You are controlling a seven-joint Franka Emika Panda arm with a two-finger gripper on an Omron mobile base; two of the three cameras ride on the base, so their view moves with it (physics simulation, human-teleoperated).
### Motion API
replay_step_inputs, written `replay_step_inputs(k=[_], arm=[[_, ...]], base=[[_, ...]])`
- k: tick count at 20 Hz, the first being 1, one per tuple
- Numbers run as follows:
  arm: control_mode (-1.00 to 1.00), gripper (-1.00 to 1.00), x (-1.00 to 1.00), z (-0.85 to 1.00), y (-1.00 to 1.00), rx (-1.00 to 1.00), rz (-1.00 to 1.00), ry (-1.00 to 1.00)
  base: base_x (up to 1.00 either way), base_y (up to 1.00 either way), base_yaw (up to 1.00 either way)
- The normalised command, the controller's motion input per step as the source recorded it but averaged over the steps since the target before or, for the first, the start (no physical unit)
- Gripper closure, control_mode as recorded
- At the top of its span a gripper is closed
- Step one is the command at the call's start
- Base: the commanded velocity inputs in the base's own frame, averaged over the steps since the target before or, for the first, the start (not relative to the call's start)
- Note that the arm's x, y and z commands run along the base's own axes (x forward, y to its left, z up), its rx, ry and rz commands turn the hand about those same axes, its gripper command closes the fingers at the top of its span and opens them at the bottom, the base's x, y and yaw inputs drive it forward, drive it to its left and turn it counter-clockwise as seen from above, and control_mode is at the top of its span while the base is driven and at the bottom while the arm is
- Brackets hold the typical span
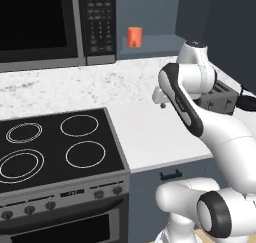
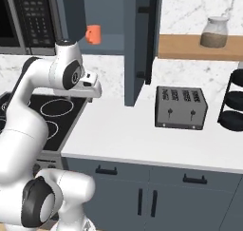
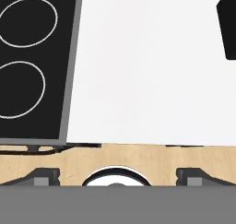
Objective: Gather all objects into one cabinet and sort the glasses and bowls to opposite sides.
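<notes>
Pincer (image 3: 118, 174) fingers stand wide apart with nothing between them. In the hand view one dark fingertip (image 3: 46, 176) sits at the lower left and the other at the lower right. That view looks straight down on the white counter (image 3: 147, 66). The black stove top (image 3: 27, 61) lies beside the counter on the left, and a dark corner pokes in at the upper right; I cannot tell what that is.

From the right base view, the white arm (image 2: 66, 73) bends over the edge where the stove meets the counter. The hand hangs above the counter, well apart from the mug.

The orange mug (image 2: 93, 34) stands upright inside the blue-grey cabinet (image 2: 109, 16), on its bottom shelf, high above the stove. Its open end points up. In the left base view the orange mug (image 1: 134, 37) sits just right of the black microwave (image 1: 55, 24). Its handle is too small to make out.

The cabinet door (image 2: 142, 40) swings out, open, with its long black handle (image 2: 152, 37) running up and down. A silver toaster (image 2: 182, 107) sits on the counter to the right of that door. A glass jar (image 2: 214, 33) rests on a wooden shelf (image 2: 199, 48) above the toaster.
</notes>
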Motion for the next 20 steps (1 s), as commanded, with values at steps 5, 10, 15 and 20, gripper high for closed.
replay_step_inputs(k=[5, 10, 15, 20], arm=[[1.00, -1.00, 0.00, 0.00, 0.00, 0.00, 0.00, 0.00], [1.00, -1.00, 0.00, 0.00, 0.00, 0.00, 0.00, 0.00], [1.00, -1.00, 0.00, 0.00, 0.00, 0.00, 0.00, 0.00], [-1.00, -1.00, 0.00, 0.33, 0.00, 0.03, 0.00, -0.15]], base=[[0.32, -0.13, 0.00], [0.02, -0.09, 0.00], [0.00, 0.00, 0.00], [0.00, 0.00, 0.00]])
